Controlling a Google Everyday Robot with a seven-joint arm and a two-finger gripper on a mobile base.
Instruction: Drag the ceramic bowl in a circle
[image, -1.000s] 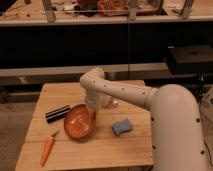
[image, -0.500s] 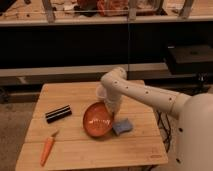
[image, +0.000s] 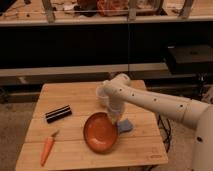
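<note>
The ceramic bowl (image: 100, 133), wide, shallow and glossy orange-brown, is held over the wooden table (image: 75, 95), right of centre and near the front. My gripper (image: 116, 120) points down at the bowl's far right rim and holds it. The white arm reaches in from the right and hides the contact point.
A blue sponge (image: 125, 125) lies right next to the bowl's right side. A small white cup (image: 101, 95) stands behind the arm. A black oblong object (image: 58, 113) lies to the left and a carrot (image: 47, 149) at the front left. The table's front edge is close to the bowl.
The bowl and gripper moved from the left-centre of the table to the right, then toward the front edge. The sponge, cup, black object and carrot stayed put.
</note>
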